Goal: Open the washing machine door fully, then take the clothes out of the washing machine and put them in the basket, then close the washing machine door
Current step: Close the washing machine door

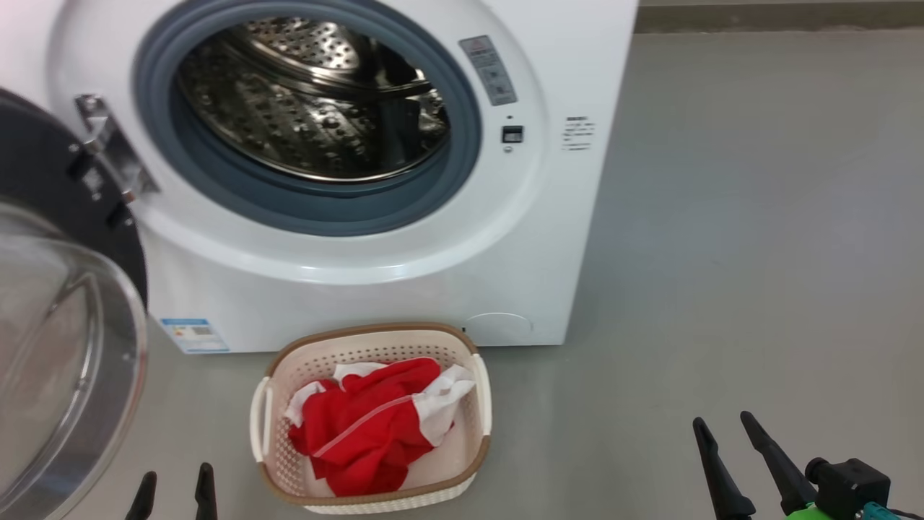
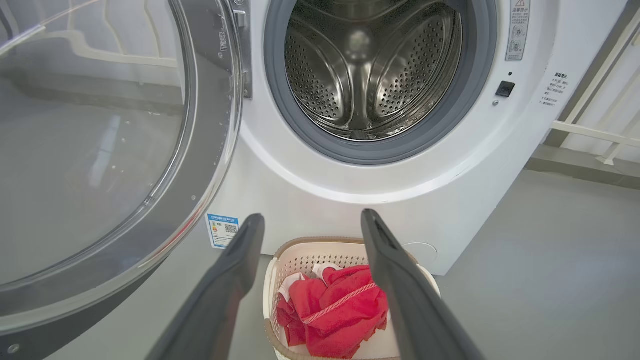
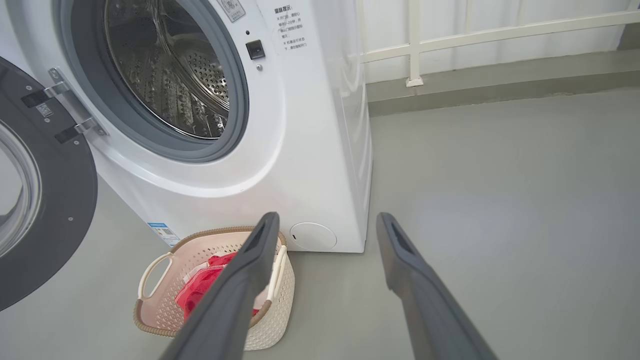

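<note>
The washing machine door (image 1: 65, 347) stands wide open on your left, hinged at the left side of the washing machine (image 1: 361, 289). Its clear glass bowl bulges toward you and the black rim sits behind it. Inside the grey rubber ring (image 1: 303, 209), the drum (image 1: 310, 101) shows bare perforated steel. The basket (image 1: 285, 469) stands on the floor (image 1: 722, 253) just in front of the machine, below the door opening. A blue label sticker (image 1: 193, 335) is on the machine's lower left corner, behind and to the left of the basket. The clothes (image 1: 368, 426) lie bunched inside the basket, red with white parts.

Your left end effector (image 1: 177, 473) hangs at the near left, just left of the basket and beside the door glass. Its fingers are apart and hold nothing. Your right end effector (image 1: 722, 419) is at the near right over bare floor, well apart from the basket. Its fingers are also spread and empty.
</note>
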`<state>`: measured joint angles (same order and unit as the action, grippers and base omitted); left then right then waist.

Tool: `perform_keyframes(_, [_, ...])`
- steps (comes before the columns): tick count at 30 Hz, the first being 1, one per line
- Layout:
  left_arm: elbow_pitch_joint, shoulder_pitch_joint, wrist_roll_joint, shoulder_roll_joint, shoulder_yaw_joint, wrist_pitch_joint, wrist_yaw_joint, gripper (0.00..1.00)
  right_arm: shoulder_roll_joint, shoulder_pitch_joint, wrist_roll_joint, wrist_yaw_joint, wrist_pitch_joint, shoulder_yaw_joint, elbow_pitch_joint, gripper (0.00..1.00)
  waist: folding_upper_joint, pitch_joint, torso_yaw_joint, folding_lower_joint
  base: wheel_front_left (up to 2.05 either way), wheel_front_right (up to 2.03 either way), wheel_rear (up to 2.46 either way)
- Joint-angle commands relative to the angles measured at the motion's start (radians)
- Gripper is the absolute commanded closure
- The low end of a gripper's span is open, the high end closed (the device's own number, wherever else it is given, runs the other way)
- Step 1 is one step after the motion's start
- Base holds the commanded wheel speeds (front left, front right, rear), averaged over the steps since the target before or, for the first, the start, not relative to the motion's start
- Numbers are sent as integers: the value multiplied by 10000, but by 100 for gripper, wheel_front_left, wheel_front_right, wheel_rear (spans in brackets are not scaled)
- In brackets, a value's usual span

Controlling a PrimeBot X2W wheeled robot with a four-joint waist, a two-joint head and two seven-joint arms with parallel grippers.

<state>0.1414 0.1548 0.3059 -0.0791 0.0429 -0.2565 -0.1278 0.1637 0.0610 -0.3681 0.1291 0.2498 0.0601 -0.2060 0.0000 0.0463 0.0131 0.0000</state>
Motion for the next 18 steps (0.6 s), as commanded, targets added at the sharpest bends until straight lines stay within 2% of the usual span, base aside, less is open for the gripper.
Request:
perform_keyframes(1, [-164,-345,106,-11,371,-53,-29,0,200,-286,27,16,120,321,179,0,0,-64,492,0,0,0,0])
perform_keyframes(18, [5,70,64,247,406,-53,-29,0,396,-564,-263,16,120,1178,-247,0,0,-721,3089,0,0,0,0])
